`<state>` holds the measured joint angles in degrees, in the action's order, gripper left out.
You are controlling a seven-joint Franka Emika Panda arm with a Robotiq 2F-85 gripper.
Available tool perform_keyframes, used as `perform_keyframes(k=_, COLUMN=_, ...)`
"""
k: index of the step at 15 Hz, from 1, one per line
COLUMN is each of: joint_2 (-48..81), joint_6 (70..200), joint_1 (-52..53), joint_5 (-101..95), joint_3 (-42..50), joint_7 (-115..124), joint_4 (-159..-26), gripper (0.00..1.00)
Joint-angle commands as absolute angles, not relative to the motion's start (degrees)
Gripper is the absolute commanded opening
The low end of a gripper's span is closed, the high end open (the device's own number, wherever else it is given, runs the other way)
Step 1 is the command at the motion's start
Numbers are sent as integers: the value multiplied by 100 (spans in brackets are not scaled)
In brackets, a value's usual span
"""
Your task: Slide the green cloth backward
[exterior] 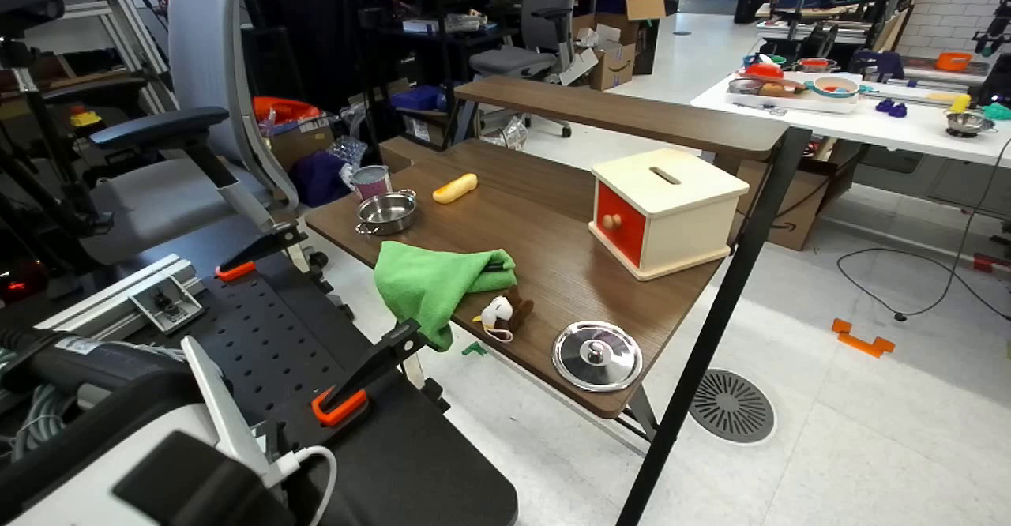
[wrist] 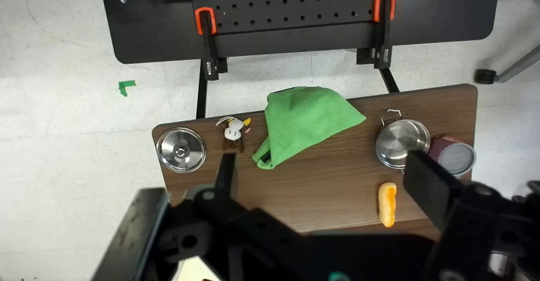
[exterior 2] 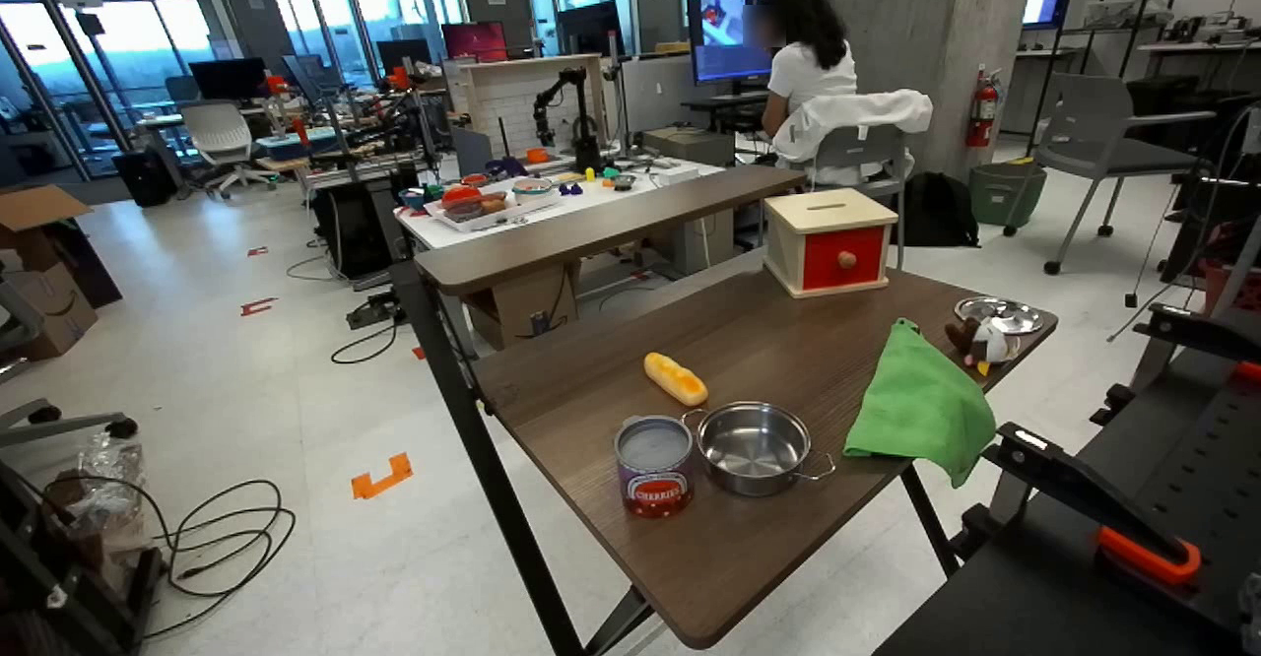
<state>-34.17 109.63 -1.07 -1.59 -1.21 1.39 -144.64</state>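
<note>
The claw (wrist: 322, 175) stands spread above the table (wrist: 320, 196); the green cloth (wrist: 303, 118) lies ungripped at the table edge.

In the wrist view, the two fingers (wrist: 228, 171) are wide apart; the cloth lies beyond their tips, laterally within the gap, nearer the finger at the left of the view and clear of both. It is folded, a dark strip (wrist: 265, 156) showing at one corner, and partly overhangs the table edge facing the black workbench (wrist: 295, 42). A plush toy (wrist: 233, 132) sits just beside it, a metal lid (wrist: 181, 150) farther along. On the opposite side of the cloth stand a steel pot (wrist: 400, 141) and, just beside the pot, a can (wrist: 456, 158); a bread-shaped piece (wrist: 387, 205) lies near them. In both exterior views, a wooden box (exterior: 691, 222) with a red front (exterior: 624, 238) stands apart from the cloth.
</note>
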Motion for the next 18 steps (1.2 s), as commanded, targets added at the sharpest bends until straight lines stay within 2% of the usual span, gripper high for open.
perform_keyframes(k=1, joint_2=-3415, joint_6=10949, joint_1=-79, joint_5=-172, joint_3=-99, joint_7=153, joint_4=-14453, gripper=100)
perform_keyframes(k=5, joint_2=-3445, joint_6=10969, joint_1=-82, joint_5=-237, joint_3=-135, joint_7=157, joint_4=-14507, gripper=100)
perform_keyframes(k=9, joint_2=-3224, joint_6=11598, joint_1=-81, joint_5=-464, joint_3=-286, joint_7=328, joint_4=-14974, gripper=100)
perform_keyframes(k=13, joint_2=-2753, joint_6=12855, joint_1=-87, joint_5=-519, joint_3=-382, joint_7=423, joint_4=-15502, gripper=100)
perform_keyframes(k=18, joint_2=-1514, joint_6=14875, joint_1=-91, joint_5=-393, joint_3=-378, joint_7=628, joint_4=-15740, gripper=100)
